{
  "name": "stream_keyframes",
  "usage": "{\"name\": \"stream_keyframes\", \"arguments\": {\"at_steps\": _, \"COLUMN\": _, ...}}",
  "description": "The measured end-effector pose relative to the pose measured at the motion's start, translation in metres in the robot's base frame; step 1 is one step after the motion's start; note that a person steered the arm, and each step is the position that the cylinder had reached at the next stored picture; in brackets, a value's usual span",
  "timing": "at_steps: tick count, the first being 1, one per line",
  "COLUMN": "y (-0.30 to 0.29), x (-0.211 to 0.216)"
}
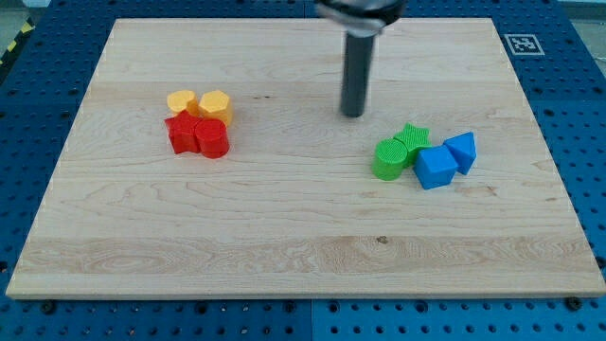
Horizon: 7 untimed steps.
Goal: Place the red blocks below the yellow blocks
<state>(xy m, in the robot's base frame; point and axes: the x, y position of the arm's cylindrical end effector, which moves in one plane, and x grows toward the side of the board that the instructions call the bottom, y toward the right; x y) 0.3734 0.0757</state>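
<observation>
Lying side by side: red blocks (198,135).

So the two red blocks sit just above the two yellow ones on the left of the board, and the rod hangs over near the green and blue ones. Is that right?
Not quite. The camera view shows the two red blocks just below the two yellow blocks, toward the view's bottom, touching them. The rest holds: they sit on the left of the wooden board, and my tip is near the green blocks and blue blocks, slightly above and left of them.
</observation>
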Motion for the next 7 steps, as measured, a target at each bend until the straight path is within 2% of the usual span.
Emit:
{"name": "stream_keyframes", "arguments": {"at_steps": 4, "y": 0.000, "x": -0.005}}
{"name": "stream_keyframes", "arguments": {"at_steps": 5, "y": -0.040, "x": -0.033}}
{"name": "stream_keyframes", "arguments": {"at_steps": 7, "y": -0.228, "x": -0.048}}
